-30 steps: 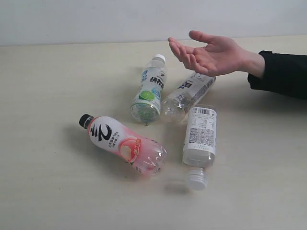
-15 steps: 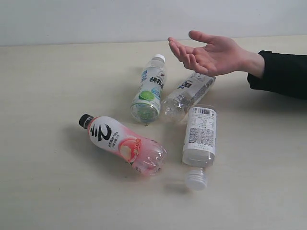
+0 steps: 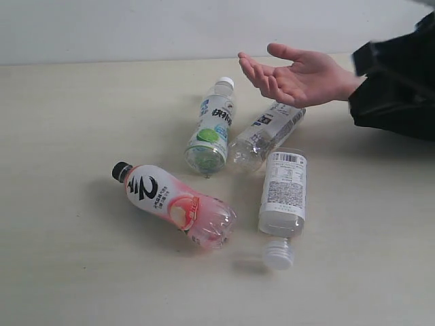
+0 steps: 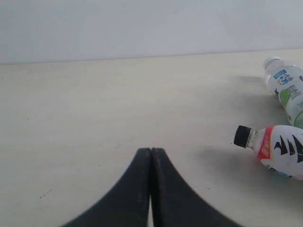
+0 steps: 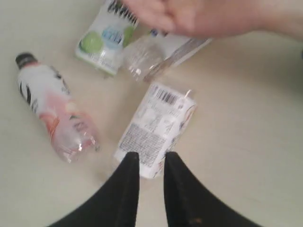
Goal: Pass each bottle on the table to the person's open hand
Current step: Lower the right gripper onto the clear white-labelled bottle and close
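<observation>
Four small clear plastic bottles lie on their sides on the pale cream table (image 3: 61,122), clustered near its middle. The green-and-white labelled bottle (image 3: 212,129) and the far white-labelled bottle (image 3: 268,130) lie with their bases just beside each other. The far one's other end runs beneath the person's open hand (image 3: 296,76). That hand is bare, palm up with fingers spread, and held above the table. Its wrist meets a black shape (image 3: 397,95) at the right edge, too blurred on my screen to make out.

The near white-labelled bottle with a white cap (image 3: 283,197) lies just in front of those two, cap towards the exterior camera. The pink-labelled bottle with a black cap (image 3: 173,204) lies to its left in that view, base near it but apart.

On my right wrist feed, the right gripper (image 5: 151,163) has its black fingers a narrow gap apart with nothing between them. Its tips line up over the near white-labelled bottle, and I cannot tell whether they touch it.

The left gripper (image 4: 151,161) has its fingers pressed together and empty over bare table, well apart from the pink-labelled and green-and-white bottles.
</observation>
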Robot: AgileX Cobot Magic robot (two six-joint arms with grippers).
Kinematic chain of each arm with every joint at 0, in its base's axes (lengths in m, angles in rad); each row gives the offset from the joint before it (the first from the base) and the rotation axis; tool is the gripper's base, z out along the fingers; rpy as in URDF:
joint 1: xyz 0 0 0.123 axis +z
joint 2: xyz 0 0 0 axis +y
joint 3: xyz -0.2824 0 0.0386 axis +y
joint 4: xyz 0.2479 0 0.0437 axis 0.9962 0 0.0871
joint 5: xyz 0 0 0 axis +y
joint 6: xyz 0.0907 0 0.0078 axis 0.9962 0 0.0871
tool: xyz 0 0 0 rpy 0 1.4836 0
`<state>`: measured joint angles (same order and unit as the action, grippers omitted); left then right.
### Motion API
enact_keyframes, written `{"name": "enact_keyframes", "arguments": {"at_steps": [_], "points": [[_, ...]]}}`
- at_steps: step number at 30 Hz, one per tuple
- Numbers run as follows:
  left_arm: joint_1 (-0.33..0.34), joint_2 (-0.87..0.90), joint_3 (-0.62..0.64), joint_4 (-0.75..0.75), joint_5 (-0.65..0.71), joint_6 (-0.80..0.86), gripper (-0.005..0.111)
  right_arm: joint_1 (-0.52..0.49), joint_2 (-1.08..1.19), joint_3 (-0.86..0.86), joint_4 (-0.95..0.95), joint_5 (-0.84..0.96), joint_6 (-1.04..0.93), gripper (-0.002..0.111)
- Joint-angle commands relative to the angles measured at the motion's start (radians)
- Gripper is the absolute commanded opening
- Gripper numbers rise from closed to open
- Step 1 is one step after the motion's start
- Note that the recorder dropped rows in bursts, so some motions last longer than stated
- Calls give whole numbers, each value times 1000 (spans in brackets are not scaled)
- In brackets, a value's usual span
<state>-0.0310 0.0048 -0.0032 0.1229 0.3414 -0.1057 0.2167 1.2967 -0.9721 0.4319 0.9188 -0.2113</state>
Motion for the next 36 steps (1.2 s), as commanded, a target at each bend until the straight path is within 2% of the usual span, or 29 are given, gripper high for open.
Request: {"name": "enact_keyframes", "arguments": {"at_steps": [1, 5, 7, 9, 18, 26, 36], "points": [[-1, -5, 3, 3, -7, -3, 3, 133, 100, -22, -136, 30, 141, 25], [-1, -5, 3, 3, -7, -3, 3, 192, 148, -55, -321, 48, 395, 49], [-1, -5, 3, 3, -7, -3, 3, 207, 156, -59, -335, 46, 463, 62], [-1, -5, 3, 3, -7, -3, 3, 221, 163, -62, -335, 36, 504, 69], [-1, -5, 3, 3, -7, -3, 3, 300, 277, -62, -349, -41, 684, 69], [-1, -5, 3, 3, -7, -3, 3, 302, 405, -62, -399, -130, 726, 75], [-1, -5, 3, 3, -7, -3, 3, 302, 441, -62, -451, -201, 779, 75]]}}
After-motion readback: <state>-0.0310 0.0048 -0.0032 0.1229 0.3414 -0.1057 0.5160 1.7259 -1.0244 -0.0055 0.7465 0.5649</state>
